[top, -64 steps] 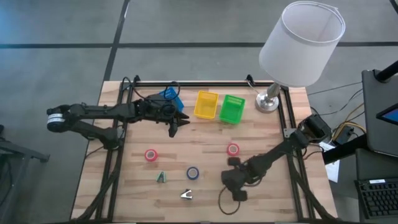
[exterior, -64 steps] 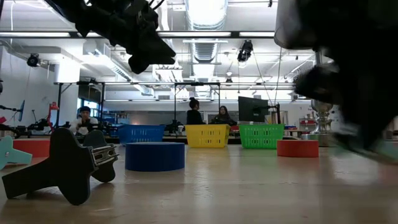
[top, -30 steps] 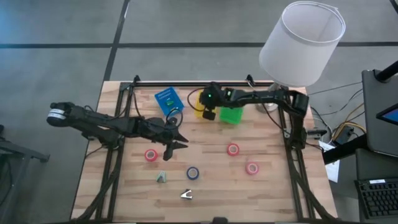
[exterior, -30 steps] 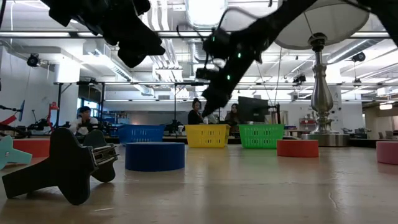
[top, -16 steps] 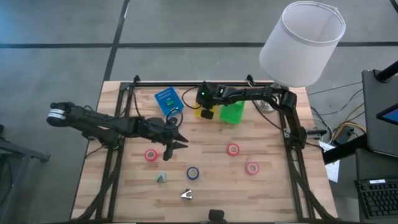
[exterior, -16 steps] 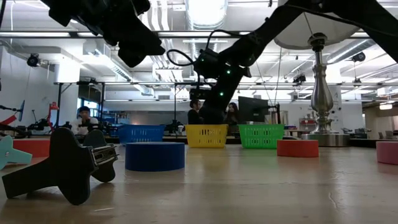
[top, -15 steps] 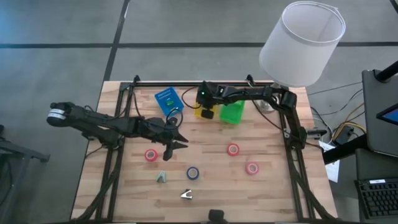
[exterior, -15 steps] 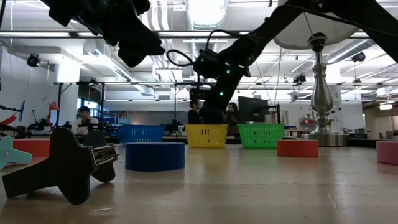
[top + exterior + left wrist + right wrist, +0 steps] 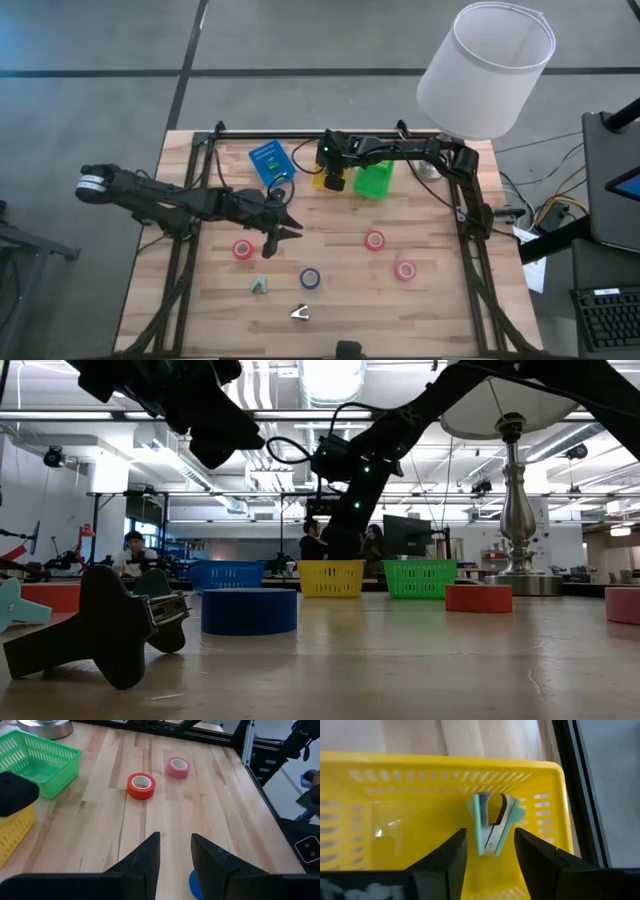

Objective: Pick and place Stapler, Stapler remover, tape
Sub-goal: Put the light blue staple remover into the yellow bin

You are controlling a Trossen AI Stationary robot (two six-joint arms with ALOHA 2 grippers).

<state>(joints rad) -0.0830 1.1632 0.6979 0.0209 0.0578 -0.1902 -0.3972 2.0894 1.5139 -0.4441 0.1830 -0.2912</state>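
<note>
Our right gripper (image 9: 487,851) hangs over the yellow bin (image 9: 365,785) at upper centre, fingers spread and empty; a teal staple remover (image 9: 494,822) lies inside. Our left gripper (image 9: 175,851), fingers slightly parted and empty, hovers left of centre, near the red tape (image 9: 141,785) and blue tape (image 9: 178,767).

A pale, smooth-planked wooden table (image 9: 330,290) carries slotted, glossy plastic bins, yellow (image 9: 380,820) and green (image 9: 35,760), beside the lamp's shiny metal base (image 9: 42,726) and matt fabric-looking shade (image 9: 485,70).
</note>
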